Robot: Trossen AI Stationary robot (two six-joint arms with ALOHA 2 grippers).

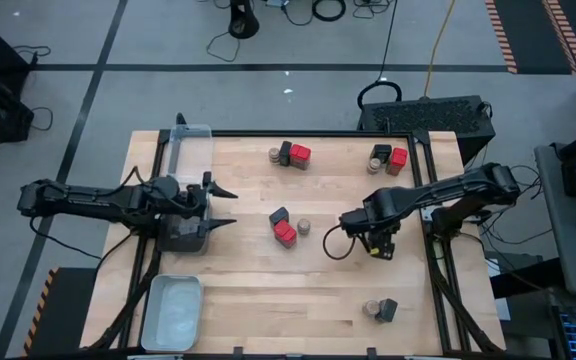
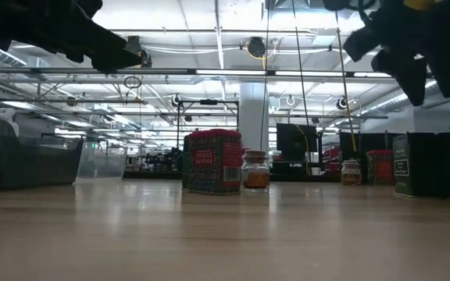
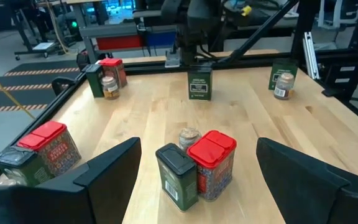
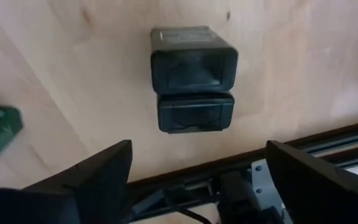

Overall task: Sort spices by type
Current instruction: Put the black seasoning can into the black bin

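Dark boxy tin (image 4: 192, 62), lid shut, stands upright on wood.

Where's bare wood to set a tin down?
Free: the near strip between the pale tray and the near-right jar-and-tin pair; also the gap between the center cluster and the far cluster. Crowded: under the right claw, above a dark tin.

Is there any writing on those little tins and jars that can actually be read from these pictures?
One can be read.
Red boxy tin at the table's middle: label reads "Smoked Paprika".
Dark black-green boxy tin: pale label, too small.
Red-lidded tin near the table's edge: label blurred.
Small round jar beside the red tin: no legible text.
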